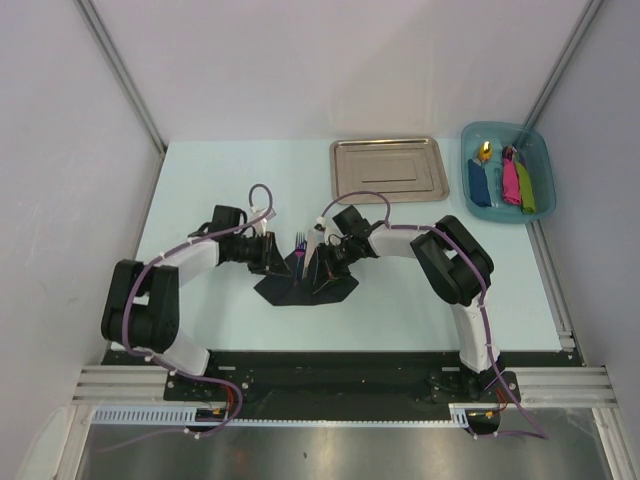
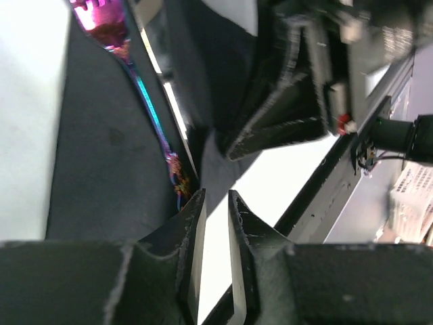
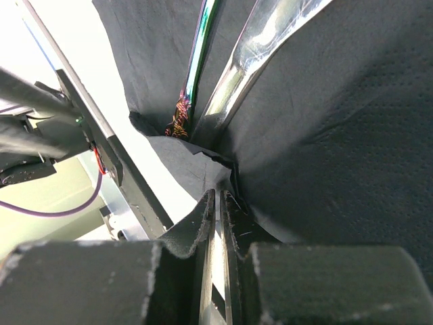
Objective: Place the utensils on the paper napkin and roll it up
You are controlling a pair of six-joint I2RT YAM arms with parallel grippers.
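Note:
The black paper napkin point(image 1: 300, 288) lies mid-table, its near edge folded up over the utensils' handle ends. The utensils lie on it: a fork point(image 1: 300, 241) with its tines past the far edge, an iridescent purplish handle point(image 2: 152, 108) point(image 3: 199, 54), and a shiny silvery piece point(image 3: 264, 40) beside it. My right gripper point(image 1: 322, 265) point(image 3: 218, 195) is shut on the napkin's point(image 3: 338, 122) raised edge; its fingers point(image 2: 284, 115) show in the left wrist view. My left gripper point(image 1: 278, 262) point(image 2: 215, 196) is at the napkin's point(image 2: 101, 169) left fold, jaws a narrow gap apart with bare table showing between them.
A shiny steel tray point(image 1: 388, 168) lies at the back centre. A teal bin point(image 1: 470, 135) at the back right holds blue point(image 1: 479, 185), pink point(image 1: 511, 180) and green point(image 1: 527, 188) items. Metal rails run along the table's near and right edges.

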